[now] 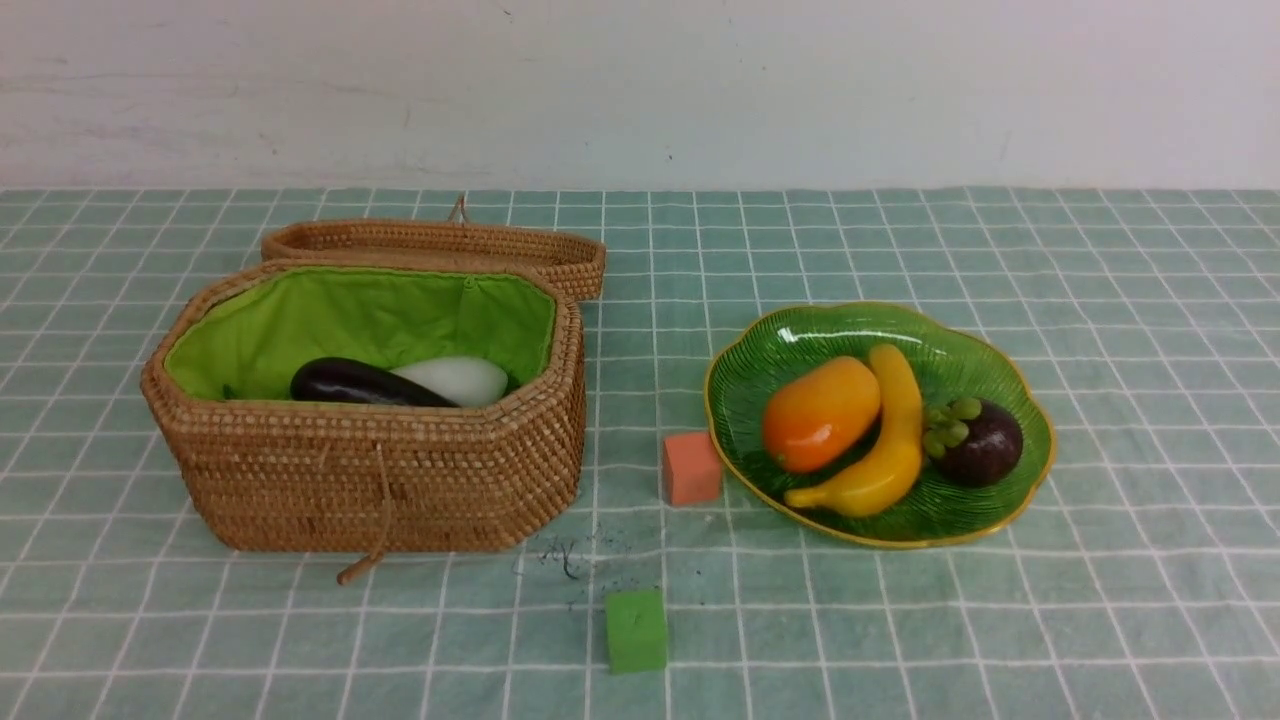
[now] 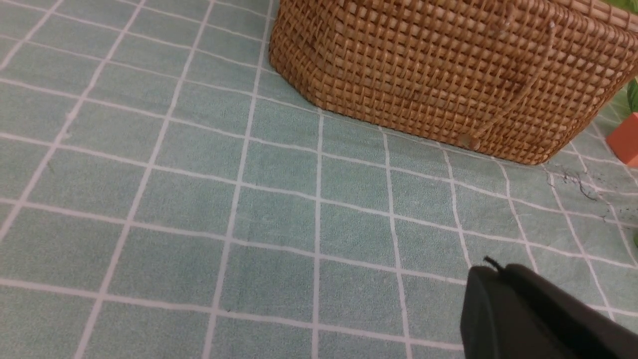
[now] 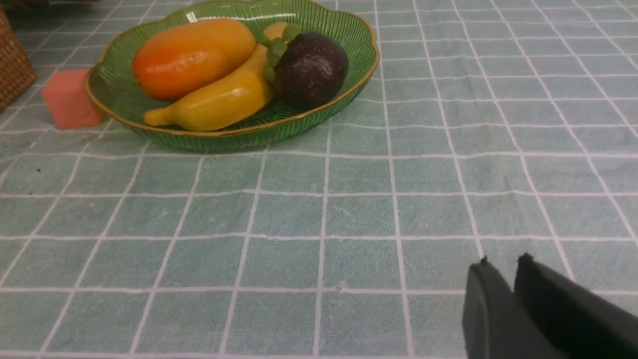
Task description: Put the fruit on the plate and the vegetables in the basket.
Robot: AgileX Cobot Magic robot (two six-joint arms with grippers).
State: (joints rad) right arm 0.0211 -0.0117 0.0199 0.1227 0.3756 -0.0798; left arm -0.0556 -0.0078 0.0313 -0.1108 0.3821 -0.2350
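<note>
Matte green cube (image 1: 636,630), woven basket (image 1: 380,480) beyond

No readable text, brand, number or sign appeared anywhere; a small white sticker on the plate (image 3: 234,137), beside the mango (image 3: 192,55), was too small to read.

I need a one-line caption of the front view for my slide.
Mango, banana and mangosteen on green plate; eggplant and radish inside open basket.
</note>
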